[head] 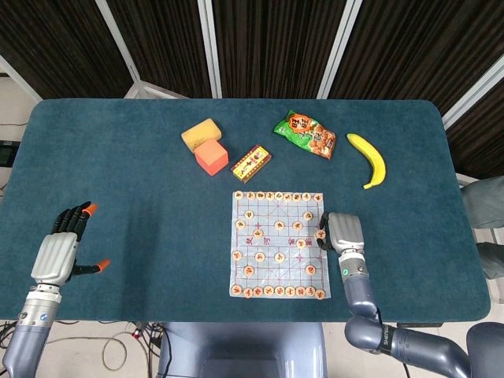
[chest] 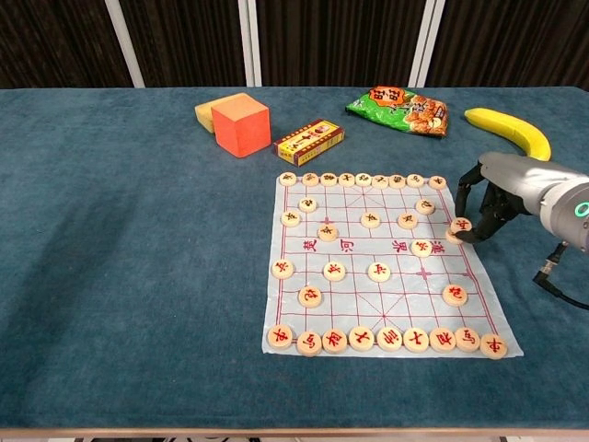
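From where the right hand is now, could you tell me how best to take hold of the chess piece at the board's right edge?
Pinch the chess piece across its round rim, from above and the right, where the right hand already hovers. It is a flat disc lying on the board, so only its thin edge offers purchase.

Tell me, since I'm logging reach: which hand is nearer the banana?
The right hand. It sits at the chess board's right edge, below the banana; the left hand hovers far across the table near its left edge.

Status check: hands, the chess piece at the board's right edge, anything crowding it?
Right hand pinches chess piece at the board edge. Left hand open, held above table. Neighbouring piece sits close; banana well apart.
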Tool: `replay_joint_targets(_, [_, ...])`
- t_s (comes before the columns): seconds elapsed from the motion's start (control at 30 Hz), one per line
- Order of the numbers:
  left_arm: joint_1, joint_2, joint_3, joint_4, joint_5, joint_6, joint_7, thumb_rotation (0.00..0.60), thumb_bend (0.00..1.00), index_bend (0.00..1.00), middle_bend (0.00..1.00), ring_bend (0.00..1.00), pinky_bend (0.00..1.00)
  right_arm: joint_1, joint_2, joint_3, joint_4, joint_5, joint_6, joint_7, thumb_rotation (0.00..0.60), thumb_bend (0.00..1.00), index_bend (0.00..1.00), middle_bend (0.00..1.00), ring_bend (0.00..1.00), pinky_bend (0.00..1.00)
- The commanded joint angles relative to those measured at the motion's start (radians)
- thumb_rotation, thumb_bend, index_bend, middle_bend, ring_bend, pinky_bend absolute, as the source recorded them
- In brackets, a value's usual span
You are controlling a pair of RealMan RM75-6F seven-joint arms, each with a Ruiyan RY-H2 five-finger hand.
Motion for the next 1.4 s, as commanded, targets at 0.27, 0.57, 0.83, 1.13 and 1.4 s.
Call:
replay_joint_targets(0.27, [0.0,0.0,0.0,0.0,0.001,0.001,0.0,0.6,0.0,0.0,0.0,0.0,0.0,0.002,-0.007,-0.005,0.013,0.002,0.001,-0.001,0.6,0.36,0.56,1.0,1.0,1.0])
replay_joint_targets(0.57, [-0.001,0.0,-0.001,0.002,-0.001,0.0,0.0,0.6,0.0,0.0,0.0,0.0,0.0,0.003,-0.011,-0.006,0.02,0.002,0.003,-0.002,0.6,0.36,0.55,1.0,1.0,1.0])
replay_joint_targets(0.83, [-0.001,0.0,-0.001,0.001,-0.002,0.0,0.0,0.6,0.0,0.0,0.0,0.0,0.0,0.001,-0.012,-0.008,0.014,0.002,0.008,-0.004,0.6,0.37,0.48,1.0,1.0,1.0])
replay_joint_targets(1.13, [-0.001,0.001,-0.002,0.001,-0.002,0.001,-0.002,0.6,0.0,0.0,0.0,0.0,0.0,-0.003,-0.014,-0.012,0.004,0.0,0.022,-0.01,0.6,0.37,0.42,1.0,1.0,1.0])
replay_joint_targets(1.4, [-0.002,-0.001,-0.002,0.002,-0.001,0.001,-0.002,0.6,0.0,0.0,0.0,0.0,0.0,-0.015,0.014,-0.015,-0.066,-0.043,0.06,-0.008,0.6,0.37,0.34,1.0,1.0,1.0])
